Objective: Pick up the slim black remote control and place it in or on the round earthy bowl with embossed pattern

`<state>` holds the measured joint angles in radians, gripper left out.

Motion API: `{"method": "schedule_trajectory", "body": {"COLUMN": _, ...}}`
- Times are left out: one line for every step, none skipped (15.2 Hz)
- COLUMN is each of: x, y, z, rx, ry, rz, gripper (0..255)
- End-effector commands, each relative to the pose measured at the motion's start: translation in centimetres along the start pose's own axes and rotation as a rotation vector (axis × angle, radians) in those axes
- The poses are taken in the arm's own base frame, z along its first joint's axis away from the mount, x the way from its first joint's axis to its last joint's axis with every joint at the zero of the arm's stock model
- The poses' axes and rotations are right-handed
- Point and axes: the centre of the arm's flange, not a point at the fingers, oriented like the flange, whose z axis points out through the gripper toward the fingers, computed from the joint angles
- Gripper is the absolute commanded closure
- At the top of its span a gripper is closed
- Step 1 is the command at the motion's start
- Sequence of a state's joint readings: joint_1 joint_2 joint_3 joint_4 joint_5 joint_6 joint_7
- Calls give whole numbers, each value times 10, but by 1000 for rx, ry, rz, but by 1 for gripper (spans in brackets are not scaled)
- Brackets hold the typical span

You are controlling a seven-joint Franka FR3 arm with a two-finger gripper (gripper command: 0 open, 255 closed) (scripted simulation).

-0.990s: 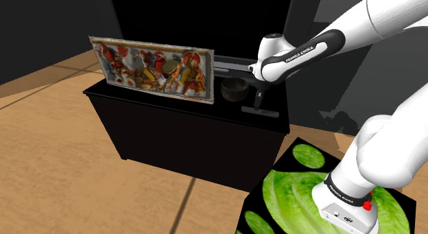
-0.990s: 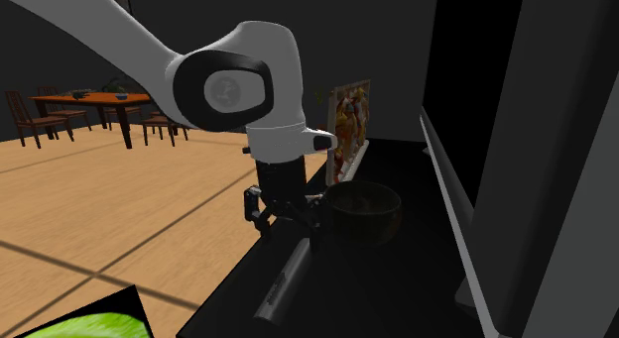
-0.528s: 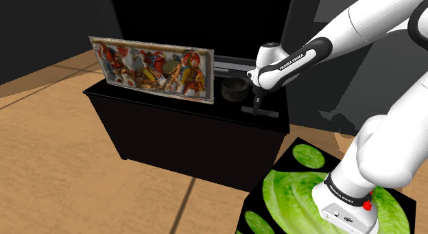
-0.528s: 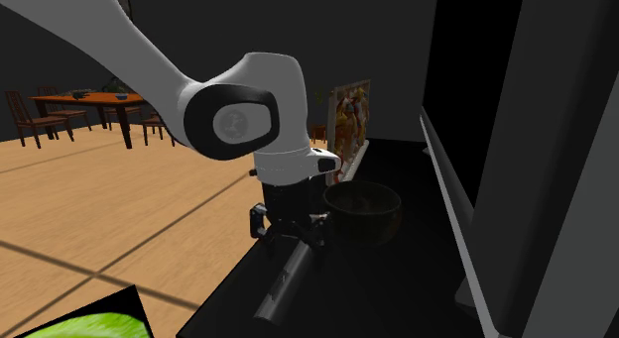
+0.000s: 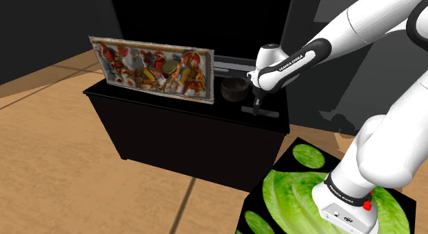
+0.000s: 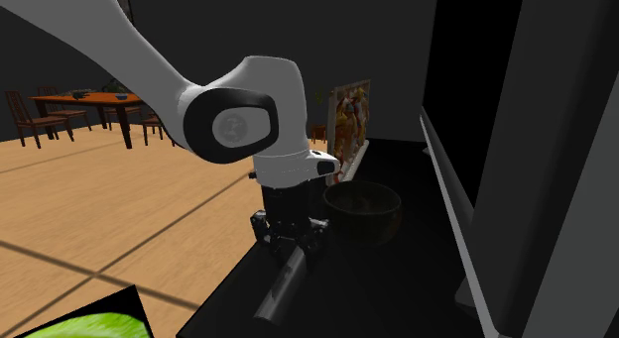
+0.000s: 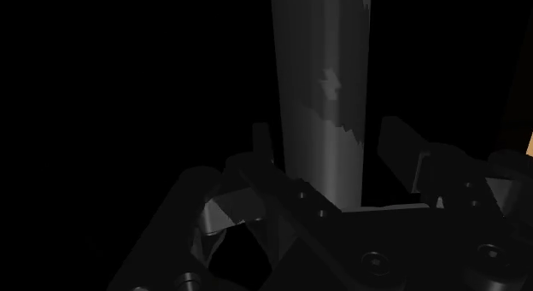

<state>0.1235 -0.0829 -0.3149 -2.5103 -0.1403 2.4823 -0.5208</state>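
The slim dark remote (image 5: 262,113) lies flat on the black cabinet top (image 5: 137,97), near the edge by the stand. My gripper (image 5: 256,106) points straight down over its far end. In the wrist view the remote (image 7: 320,101) runs between the two fingers (image 7: 400,146); one finger is against its side and a thin dark gap shows at the other, so the gripper (image 7: 325,142) is open but narrow. From the second exterior view, the gripper (image 6: 291,245) straddles the remote (image 6: 281,286). The round dark bowl (image 5: 233,88) (image 6: 363,207) stands just beyond, empty.
A colourful framed picture (image 5: 152,66) (image 6: 349,123) leans upright on the cabinet beyond the bowl. A flat screen (image 6: 448,192) runs along the cabinet's back. The stand's top (image 5: 295,191) carries a green leaf print. A dining table with chairs (image 6: 89,100) stands far off.
The hand came down onto the remote's end over the last second, and the fingers have drawn in from wide apart to close beside the remote. The remote has not moved.
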Motion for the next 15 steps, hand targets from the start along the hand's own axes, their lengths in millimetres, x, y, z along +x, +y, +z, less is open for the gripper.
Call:
{"method": "schedule_trajectory", "body": {"x": 0, "y": 0, "z": 0, "rx": 0, "ry": 0, "rz": 0, "gripper": 255}}
{"method": "schedule_trajectory", "body": {"x": 0, "y": 0, "z": 0, "rx": 0, "ry": 0, "rz": 0, "gripper": 255}}
{"method": "schedule_trajectory", "body": {"x": 0, "y": 0, "z": 0, "rx": 0, "ry": 0, "rz": 0, "gripper": 255}}
{"method": "schedule_trajectory", "body": {"x": 0, "y": 0, "z": 0, "rx": 0, "ry": 0, "rz": 0, "gripper": 255}}
{"method": "schedule_trajectory", "body": {"x": -1, "y": 0, "z": 0, "rx": 0, "ry": 0, "rz": 0, "gripper": 255}}
{"method": "schedule_trajectory", "body": {"x": -1, "y": 0, "z": -1, "rx": 0, "ry": 0, "rz": 0, "gripper": 255}}
{"method": "schedule_trajectory", "body": {"x": -1, "y": 0, "z": 0, "rx": 0, "ry": 0, "rz": 0, "gripper": 255}}
{"method": "schedule_trajectory", "body": {"x": -1, "y": 0, "z": 0, "rx": 0, "ry": 0, "rz": 0, "gripper": 255}}
{"method": "schedule_trajectory", "body": {"x": 0, "y": 0, "z": 0, "rx": 0, "ry": 0, "rz": 0, "gripper": 255}}
{"method": "schedule_trajectory", "body": {"x": 0, "y": 0, "z": -5, "rx": 0, "ry": 0, "rz": 0, "gripper": 255}}
{"method": "schedule_trajectory", "body": {"x": 0, "y": 1, "z": -10, "rx": 0, "ry": 0, "rz": 0, "gripper": 255}}
{"method": "schedule_trajectory", "body": {"x": 0, "y": 1, "z": -16, "rx": 0, "ry": 0, "rz": 0, "gripper": 255}}
{"method": "schedule_trajectory", "body": {"x": 0, "y": 2, "z": -21, "rx": 0, "ry": 0, "rz": 0, "gripper": 255}}
{"method": "schedule_trajectory", "body": {"x": 0, "y": 2, "z": -26, "rx": 0, "ry": 0, "rz": 0, "gripper": 255}}
{"method": "schedule_trajectory", "body": {"x": 0, "y": 3, "z": -32, "rx": 0, "ry": 0, "rz": 0, "gripper": 255}}
